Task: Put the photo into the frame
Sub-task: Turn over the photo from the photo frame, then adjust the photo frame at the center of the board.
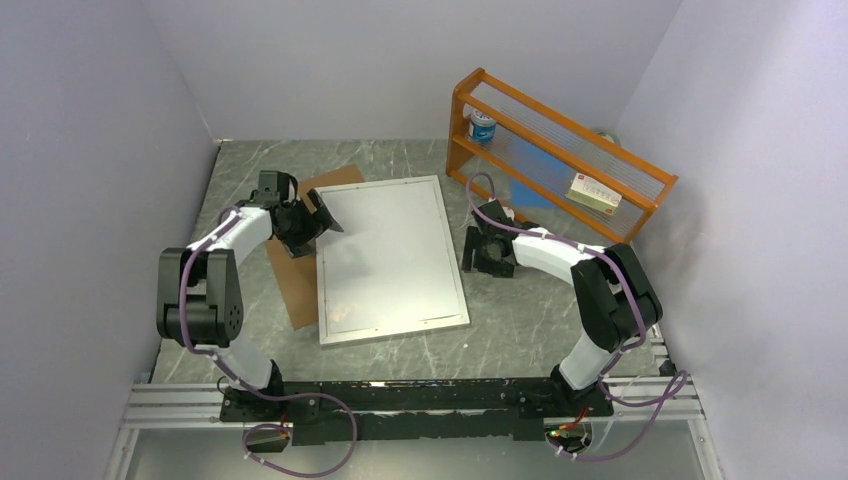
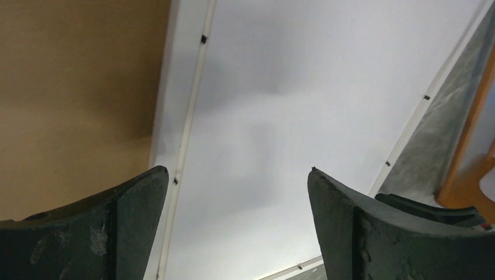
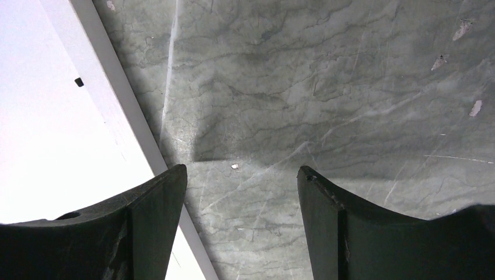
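Note:
The white frame lies flat mid-table. A pale grey-white sheet fills its opening; no red-orange foliage shows, so I cannot tell if it is the photo. My left gripper is open and empty over the frame's upper left edge. In the left wrist view the gripper spans the frame's border and the pale sheet. My right gripper is open and empty just right of the frame's right edge. In the right wrist view the gripper hangs over bare table beside the border.
A brown backing board sticks out from under the frame's left side and shows in the left wrist view. An orange wooden rack with a tin and a box stands at the back right. Walls close in on three sides.

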